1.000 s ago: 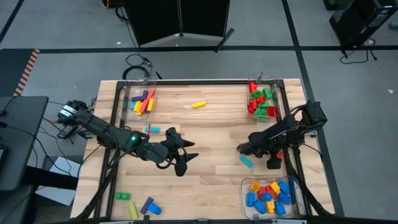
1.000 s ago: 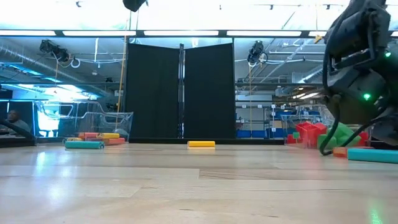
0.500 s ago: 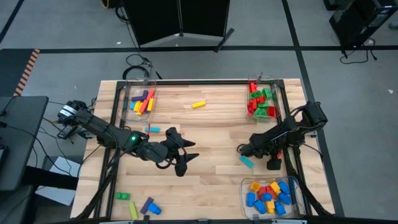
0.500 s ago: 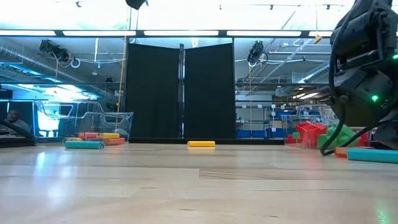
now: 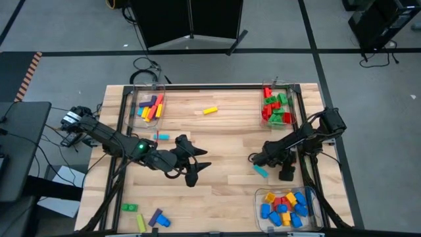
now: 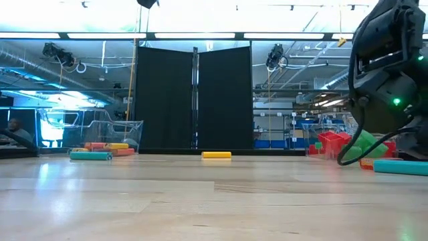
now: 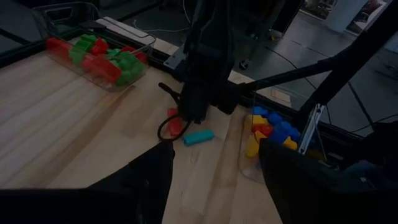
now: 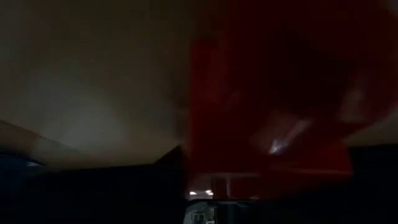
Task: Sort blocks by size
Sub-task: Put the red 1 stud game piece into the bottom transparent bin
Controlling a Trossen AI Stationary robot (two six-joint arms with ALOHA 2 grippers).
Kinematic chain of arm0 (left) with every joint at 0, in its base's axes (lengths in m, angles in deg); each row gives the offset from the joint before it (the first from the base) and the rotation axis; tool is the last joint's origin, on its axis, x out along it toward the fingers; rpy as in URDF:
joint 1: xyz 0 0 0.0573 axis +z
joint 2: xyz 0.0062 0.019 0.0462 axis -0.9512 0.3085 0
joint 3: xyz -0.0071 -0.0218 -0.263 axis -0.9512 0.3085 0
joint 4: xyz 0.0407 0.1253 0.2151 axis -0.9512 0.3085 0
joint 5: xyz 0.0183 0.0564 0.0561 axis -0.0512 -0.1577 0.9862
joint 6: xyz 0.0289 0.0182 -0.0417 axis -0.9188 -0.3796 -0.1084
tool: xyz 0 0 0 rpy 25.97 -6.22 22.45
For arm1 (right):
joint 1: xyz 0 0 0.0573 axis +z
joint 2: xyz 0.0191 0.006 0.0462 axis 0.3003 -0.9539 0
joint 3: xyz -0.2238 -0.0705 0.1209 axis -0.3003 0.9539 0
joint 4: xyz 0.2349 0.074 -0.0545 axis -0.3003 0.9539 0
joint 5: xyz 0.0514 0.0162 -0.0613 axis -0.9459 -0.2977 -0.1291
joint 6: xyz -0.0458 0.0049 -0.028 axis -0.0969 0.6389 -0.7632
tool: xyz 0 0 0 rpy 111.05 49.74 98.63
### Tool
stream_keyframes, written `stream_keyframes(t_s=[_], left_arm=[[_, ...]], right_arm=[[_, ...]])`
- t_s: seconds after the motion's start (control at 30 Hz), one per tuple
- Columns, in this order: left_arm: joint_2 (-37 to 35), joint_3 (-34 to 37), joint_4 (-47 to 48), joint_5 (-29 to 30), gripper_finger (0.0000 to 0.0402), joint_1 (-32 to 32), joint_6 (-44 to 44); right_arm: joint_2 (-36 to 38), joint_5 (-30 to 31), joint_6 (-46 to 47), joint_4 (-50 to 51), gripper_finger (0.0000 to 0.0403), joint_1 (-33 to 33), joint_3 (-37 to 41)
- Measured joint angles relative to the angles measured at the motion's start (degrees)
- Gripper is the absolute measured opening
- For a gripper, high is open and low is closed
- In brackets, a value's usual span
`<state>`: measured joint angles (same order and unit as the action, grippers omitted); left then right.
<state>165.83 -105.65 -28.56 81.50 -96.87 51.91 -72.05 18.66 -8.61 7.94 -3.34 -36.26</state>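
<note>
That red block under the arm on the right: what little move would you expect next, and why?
Probably a lift. The right gripper is down at the table, and the red block fills its wrist view, so it looks gripped or nearly so. The bin of red and green blocks would be a likely destination.

No readable text, labels, brands, nos. or signs anywhere in the views.
</note>
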Motion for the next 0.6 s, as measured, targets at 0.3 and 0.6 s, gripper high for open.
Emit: stream_keyframes(t_s=[0.3,0.6], left_arm=[[0.00,0.00,-0.24,-0.95,0.0243,0.00,0.03],[0.00,0.00,-0.68,-3.54,0.0243,0.00,-0.07]], right_arm=[[0.00,-0.47,0.62,3.30,0.0120,0.00,-3.55],[0.04,-0.50,0.35,8.22,0.0267,-0.07,-8.64]])
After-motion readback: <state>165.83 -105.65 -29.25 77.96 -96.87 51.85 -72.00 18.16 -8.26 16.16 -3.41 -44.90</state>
